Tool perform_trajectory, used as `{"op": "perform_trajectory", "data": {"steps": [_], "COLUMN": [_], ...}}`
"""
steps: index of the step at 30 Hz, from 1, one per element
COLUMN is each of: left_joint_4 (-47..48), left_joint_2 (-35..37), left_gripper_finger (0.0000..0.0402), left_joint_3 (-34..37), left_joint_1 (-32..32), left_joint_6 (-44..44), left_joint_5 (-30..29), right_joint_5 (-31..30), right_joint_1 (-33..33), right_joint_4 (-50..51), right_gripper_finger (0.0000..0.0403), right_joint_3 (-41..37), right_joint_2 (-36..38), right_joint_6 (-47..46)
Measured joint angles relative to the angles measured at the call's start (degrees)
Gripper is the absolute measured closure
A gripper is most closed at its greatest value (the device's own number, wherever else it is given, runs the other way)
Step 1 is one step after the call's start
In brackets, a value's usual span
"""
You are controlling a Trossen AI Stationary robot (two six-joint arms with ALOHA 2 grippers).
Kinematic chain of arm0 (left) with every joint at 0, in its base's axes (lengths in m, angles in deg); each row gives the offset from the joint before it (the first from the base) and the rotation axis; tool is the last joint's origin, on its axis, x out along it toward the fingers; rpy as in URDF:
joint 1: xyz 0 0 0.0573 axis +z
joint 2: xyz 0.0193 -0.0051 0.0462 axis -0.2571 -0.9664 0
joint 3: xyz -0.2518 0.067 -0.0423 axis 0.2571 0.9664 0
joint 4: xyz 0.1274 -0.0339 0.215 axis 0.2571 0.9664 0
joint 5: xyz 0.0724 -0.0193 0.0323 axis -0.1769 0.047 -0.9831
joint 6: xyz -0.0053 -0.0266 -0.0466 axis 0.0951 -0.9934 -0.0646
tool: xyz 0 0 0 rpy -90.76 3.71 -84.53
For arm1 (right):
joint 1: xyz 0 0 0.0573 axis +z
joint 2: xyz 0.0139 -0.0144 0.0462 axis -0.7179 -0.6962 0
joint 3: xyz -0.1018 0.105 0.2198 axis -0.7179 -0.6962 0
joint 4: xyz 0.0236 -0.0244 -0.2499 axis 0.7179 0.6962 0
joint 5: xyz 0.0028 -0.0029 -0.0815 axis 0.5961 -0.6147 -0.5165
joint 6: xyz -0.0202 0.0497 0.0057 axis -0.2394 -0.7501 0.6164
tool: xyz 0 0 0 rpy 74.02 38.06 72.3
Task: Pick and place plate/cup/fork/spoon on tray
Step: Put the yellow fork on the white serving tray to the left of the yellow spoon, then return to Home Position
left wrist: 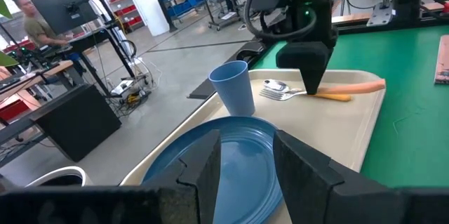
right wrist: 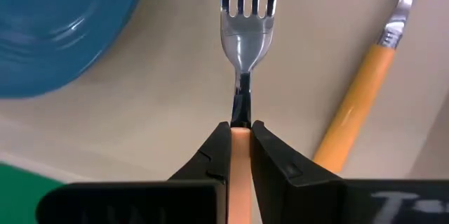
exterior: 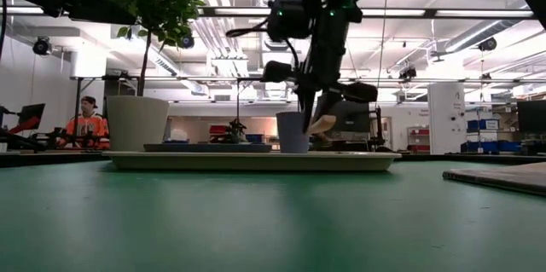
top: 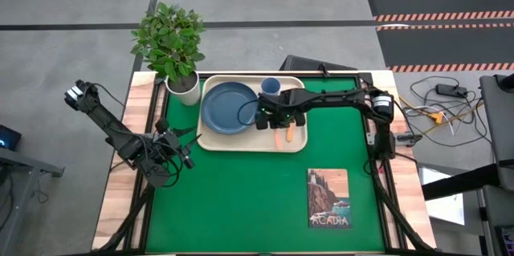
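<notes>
Risk sits mainly in the release, as we judge it: our right gripper [right wrist: 240,143] has its two fingers pinched on the fork [right wrist: 244,24] by the wooden handle, and if they part while the fork hangs tilted or off the surface, it could bounce, roll onto the spoon [right wrist: 365,90] just beside it, or skid toward the tray's rim. Lowering too far would instead press the tines into the tray [right wrist: 168,104]. In the right wrist view the handle runs straight out between the fingers, with the neck and tines pointing ahead of the fingertips over the cream tray floor, the plate [right wrist: 59,24] off to one side and the spoon on the other. From above, the right gripper hovers over the tray's right half, with the plate [top: 229,109] on the left half and the cup [top: 271,87] at the far edge. Farther out, our left gripper [top: 173,150] waits over the table's left side, clear of the tray, fingers apart and empty. Beyond the tray stands a potted plant [top: 173,47], and the ACADIA card [top: 328,198] lies on the green mat [top: 241,200].
</notes>
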Motion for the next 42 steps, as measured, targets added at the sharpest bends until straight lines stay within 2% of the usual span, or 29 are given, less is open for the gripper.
{"op": "perform_trajectory", "data": {"steps": [8,13,22,33,42], "left_joint_4": [0.0,0.0,0.0,0.0,0.0], "left_joint_2": [0.0,0.0,0.0,0.0,0.0], "left_gripper_finger": [0.0288,0.0288,0.0288,0.0288,0.0288], "left_joint_3": [0.0,0.0,0.0,0.0,0.0], "left_joint_1": [0.0,0.0,0.0,0.0,0.0], "left_joint_6": [0.0,0.0,0.0,1.2,1.2], "left_joint_5": [0.0,0.0,0.0,0.0,0.0], "right_joint_5": [-2.9,-2.6,-3.9,-5.1,-2.1], "right_joint_1": [-2.0,-3.5,-3.9,-3.9,-3.7], "right_joint_4": [-6.3,-11.5,-12.1,-12.3,-10.2], "right_gripper_finger": [0.038,0.038,0.0378,0.0303,0.0284], "right_joint_3": [-5.2,-7.8,-8.8,-8.8,-8.8], "right_joint_2": [0.1,0.2,0.2,0.2,2.1], "right_joint_6": [-0.9,-0.9,-0.5,0.2,9.6]}}
